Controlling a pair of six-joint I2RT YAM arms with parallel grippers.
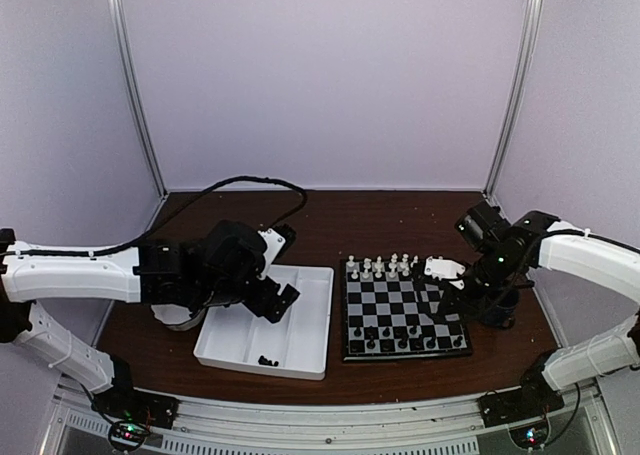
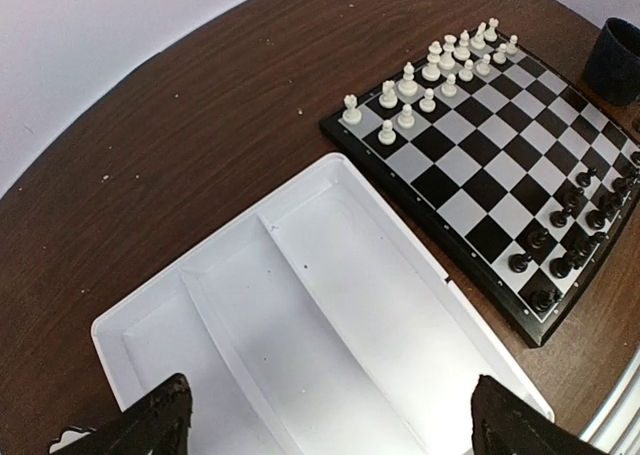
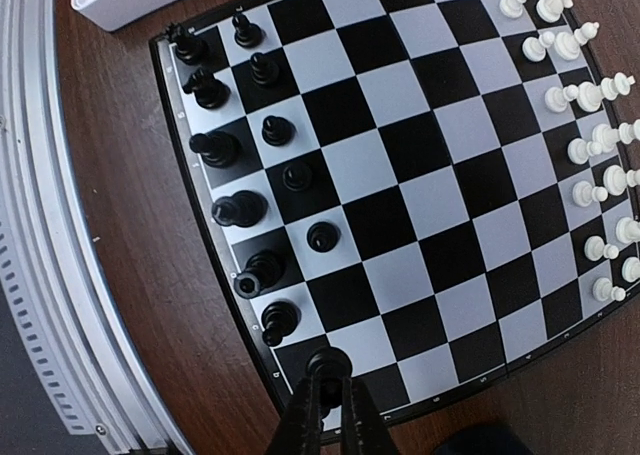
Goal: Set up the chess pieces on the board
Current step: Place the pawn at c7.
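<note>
The right gripper point(image 3: 328, 377) is seen closed, fingertips pinched on a tiny black chessman point(image 3: 327, 358). It is held upright at the near right corner of the small black-and-pale checked chessboard point(image 3: 398, 147); exact sq. cannot be told. Its long axis is vertical, directly between the tips, so release is judged to need opening, then a straight lift, w/ the neighbouring black pieces point(image 3: 280, 318) just beside. The left gripper point(image 2: 330, 433) is held wide apart, nothing in it, over the white rectangular divided tray point(image 2: 330, 315). A few loose black chessmen point(image 1: 265, 360) lie in the tray's near part, robot-ward of that gripper; L arm is nearer.
</note>
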